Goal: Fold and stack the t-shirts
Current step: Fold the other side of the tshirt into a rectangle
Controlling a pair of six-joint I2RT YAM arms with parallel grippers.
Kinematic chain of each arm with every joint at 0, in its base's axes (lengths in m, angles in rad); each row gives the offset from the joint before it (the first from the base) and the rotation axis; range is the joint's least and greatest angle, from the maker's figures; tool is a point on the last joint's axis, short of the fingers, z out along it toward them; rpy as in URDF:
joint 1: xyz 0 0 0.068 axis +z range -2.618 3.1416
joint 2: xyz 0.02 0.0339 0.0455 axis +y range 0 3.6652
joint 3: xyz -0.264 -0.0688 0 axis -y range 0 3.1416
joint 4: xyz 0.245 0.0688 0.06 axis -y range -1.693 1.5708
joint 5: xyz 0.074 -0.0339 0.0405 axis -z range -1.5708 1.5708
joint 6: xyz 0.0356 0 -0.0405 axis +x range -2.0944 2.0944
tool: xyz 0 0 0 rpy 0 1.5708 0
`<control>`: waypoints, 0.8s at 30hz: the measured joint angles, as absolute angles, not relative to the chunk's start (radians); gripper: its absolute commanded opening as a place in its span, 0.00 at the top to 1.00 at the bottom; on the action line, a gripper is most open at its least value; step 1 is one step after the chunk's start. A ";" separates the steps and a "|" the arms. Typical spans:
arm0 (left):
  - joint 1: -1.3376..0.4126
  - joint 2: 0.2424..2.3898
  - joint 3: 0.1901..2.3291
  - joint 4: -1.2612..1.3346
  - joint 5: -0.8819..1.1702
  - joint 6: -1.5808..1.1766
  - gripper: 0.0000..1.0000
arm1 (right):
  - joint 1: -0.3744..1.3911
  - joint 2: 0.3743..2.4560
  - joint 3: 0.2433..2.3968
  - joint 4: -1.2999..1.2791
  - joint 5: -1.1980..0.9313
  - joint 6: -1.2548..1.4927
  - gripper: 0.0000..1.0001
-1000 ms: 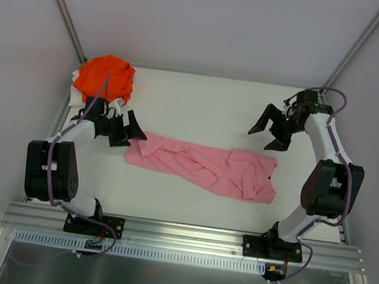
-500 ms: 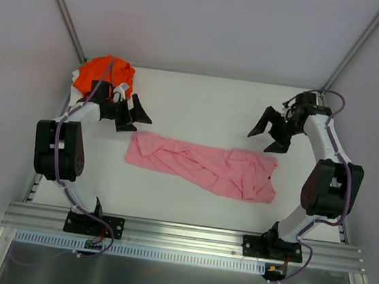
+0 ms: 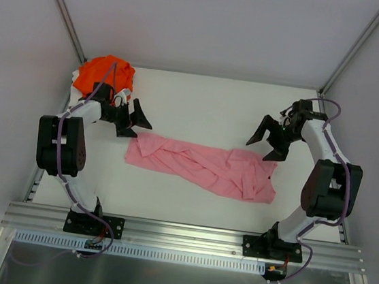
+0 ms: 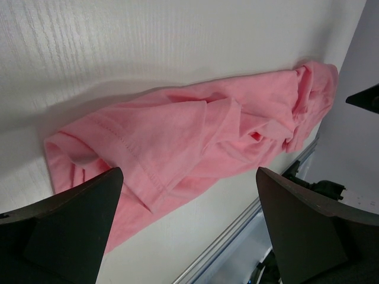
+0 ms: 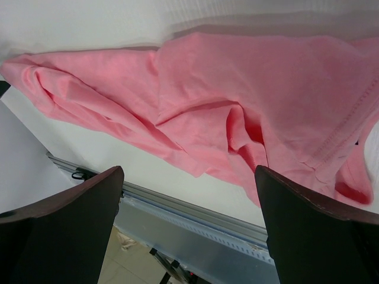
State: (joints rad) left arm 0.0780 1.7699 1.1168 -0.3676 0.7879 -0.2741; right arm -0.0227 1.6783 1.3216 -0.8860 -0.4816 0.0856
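— What colours lie under you?
— The pink shirt [image 3: 200, 167] is a plain light pink with no print, its hem stitched in the same pink. The orange shirt [image 3: 103, 77] is bright and plain too.
— And the table?
— The table [image 3: 201, 102] is white (up close, my left camera shows a faint wood grain in it).
— Yourself?
— My left gripper [image 3: 143, 131] and right gripper [image 3: 257, 150] are black. My arms [image 3: 321, 138] are white and black, with purple cables [image 3: 56, 146]. The rail [image 3: 186, 234] is silver and the walls [image 3: 202, 27] are pale grey.
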 measured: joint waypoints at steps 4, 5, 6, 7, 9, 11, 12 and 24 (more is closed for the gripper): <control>0.078 1.770 1.122 -0.407 0.789 -0.245 0.01 | -0.023 1.670 1.299 -0.885 -0.479 0.088 0.00; 0.078 1.770 1.122 -0.417 0.788 -0.239 0.01 | -0.022 1.667 1.298 -0.884 -0.479 0.089 0.00; 0.078 1.770 1.122 -0.424 0.786 -0.234 0.01 | -0.022 1.663 1.298 -0.883 -0.479 0.089 0.00; 0.078 1.770 1.122 -0.433 0.783 -0.227 0.01 | -0.022 1.659 1.298 -0.881 -0.479 0.089 0.01; 0.078 1.770 1.122 -0.445 0.779 -0.218 0.01 | -0.022 1.651 1.298 -0.876 -0.479 0.091 0.01; 0.078 1.770 1.121 -0.454 0.775 -0.214 0.01 | -0.022 1.646 1.298 -0.873 -0.479 0.093 0.01; 0.077 1.770 1.119 -0.454 0.775 -0.212 0.01 | -0.022 1.643 1.298 -0.871 -0.479 0.093 0.00; 0.008 1.792 1.082 -0.394 0.746 -0.220 0.01 | -0.022 1.624 1.298 -0.868 -0.479 0.094 0.00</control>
State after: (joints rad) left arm 0.0078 1.7920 1.0817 -0.3943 0.7460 -0.2195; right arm -0.0223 1.6238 1.2984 -0.8684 -0.4786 0.0940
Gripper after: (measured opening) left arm 0.985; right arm 0.993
